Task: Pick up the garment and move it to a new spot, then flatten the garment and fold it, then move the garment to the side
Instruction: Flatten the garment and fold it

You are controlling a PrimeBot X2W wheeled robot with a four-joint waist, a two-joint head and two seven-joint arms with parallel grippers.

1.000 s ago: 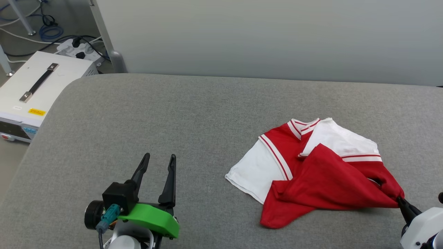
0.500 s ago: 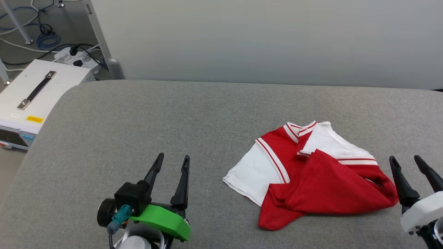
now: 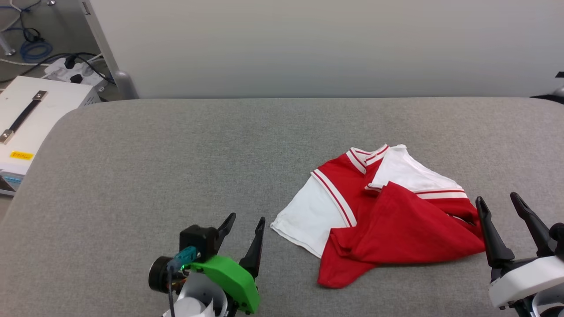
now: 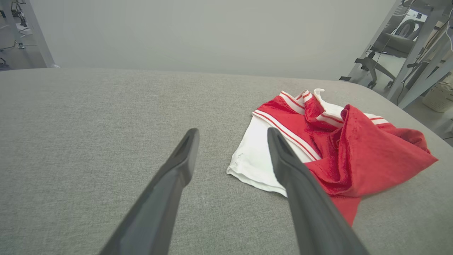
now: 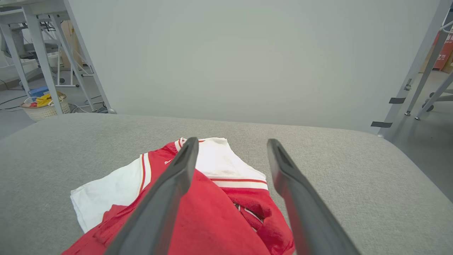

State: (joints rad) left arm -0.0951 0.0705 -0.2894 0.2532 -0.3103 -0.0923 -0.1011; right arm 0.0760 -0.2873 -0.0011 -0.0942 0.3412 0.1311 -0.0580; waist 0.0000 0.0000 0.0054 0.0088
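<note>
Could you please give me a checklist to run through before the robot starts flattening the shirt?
1. Right tool open and not gripping the red T-shirt with white sleeves: ok.
2. Left tool open and empty: ok.
3. T-shirt wholly on the grey fabric-covered table: ok.
4. T-shirt lying flat: not ok, a red part is folded over the body.
5. Which side faces up: cannot tell, folds cover the body.
6. Bare table to the left of the T-shirt for spreading: ok.
</note>
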